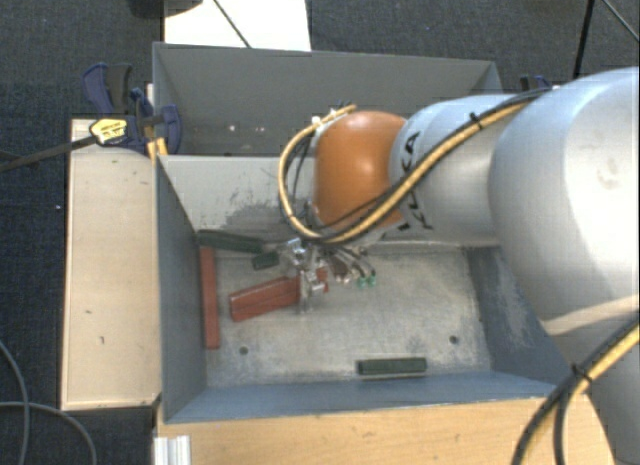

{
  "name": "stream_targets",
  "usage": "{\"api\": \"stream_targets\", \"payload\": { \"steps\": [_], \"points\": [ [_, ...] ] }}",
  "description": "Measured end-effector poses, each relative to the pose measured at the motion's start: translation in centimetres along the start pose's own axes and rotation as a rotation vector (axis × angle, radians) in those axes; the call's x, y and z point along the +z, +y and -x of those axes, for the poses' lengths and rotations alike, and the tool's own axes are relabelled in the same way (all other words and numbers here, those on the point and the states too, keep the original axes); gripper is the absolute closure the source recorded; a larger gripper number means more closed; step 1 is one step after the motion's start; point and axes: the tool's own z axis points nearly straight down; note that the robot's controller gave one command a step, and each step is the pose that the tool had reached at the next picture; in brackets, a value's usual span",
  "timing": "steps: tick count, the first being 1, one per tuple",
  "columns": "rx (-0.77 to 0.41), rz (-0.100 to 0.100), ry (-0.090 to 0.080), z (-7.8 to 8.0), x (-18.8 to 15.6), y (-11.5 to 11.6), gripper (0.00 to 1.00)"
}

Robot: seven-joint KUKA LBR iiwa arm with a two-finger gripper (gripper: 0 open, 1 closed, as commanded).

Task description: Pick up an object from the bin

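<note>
Several loose pieces lie in grey bin [182,283]. End effector [312,281] is low mid-bin, at the right end of a red-brown block [262,301] lying just to its left. Open or closed: cannot tell. Dark green bar [392,366] lies well apart.

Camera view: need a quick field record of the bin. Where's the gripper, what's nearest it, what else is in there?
bin: grey metal bin
gripper: gripper low over the floor, left of centre
nearest thing: red-brown block, lying flat, its right end at the gripper
held: cannot tell
left wall: long red-brown stick lying along it
back left: dark green piece, just behind the block
front wall: dark flat bar, apart from the rest
</note>
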Motion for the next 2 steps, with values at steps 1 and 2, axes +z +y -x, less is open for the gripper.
{"api": "stream_targets", "payload": {
  "steps": [1,2],
  "points": [
    [-0.020,0.000,0.003,-2.47,-20.56,-0.31,1.00],
    [-0.020,-0.002,-0.008,-2.34,-21.34,-0.35,1.00]
  ]
}}
